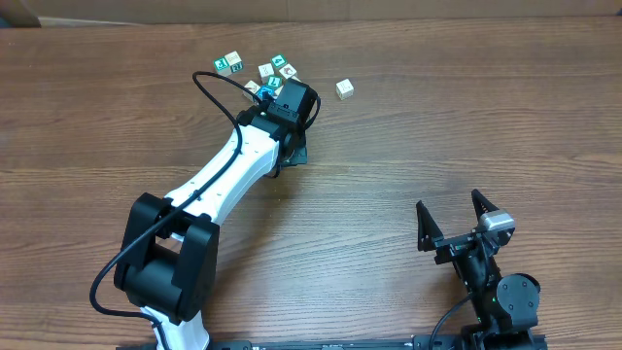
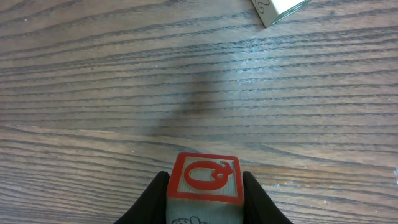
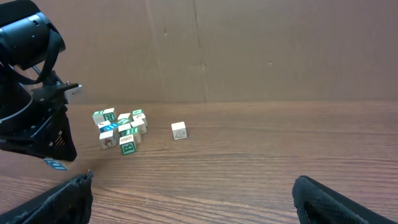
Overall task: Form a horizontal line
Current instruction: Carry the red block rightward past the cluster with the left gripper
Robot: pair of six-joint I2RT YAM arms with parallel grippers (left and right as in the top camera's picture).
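My left gripper [image 1: 294,153] is shut on a cream cube with a red letter Q [image 2: 205,180], low over the wood. No row of cubes shows. One lone cream cube [image 1: 343,89] stands apart on the table, ahead and to the right of the left gripper, and a corner of another cube shows in the left wrist view [image 2: 278,9]. An irregular bunch of cream-and-teal cubes [image 1: 258,70] lies at the far side, left of the lone cube. My right gripper [image 1: 455,222] is open and empty near the front right. It faces the bunch [image 3: 121,132] and the lone cube [image 3: 179,130].
The wooden table [image 1: 437,136] runs across the view. A brown cardboard wall [image 3: 249,50] stands behind the cubes. The left arm's white link [image 1: 219,175] and black cable cross the table's left middle.
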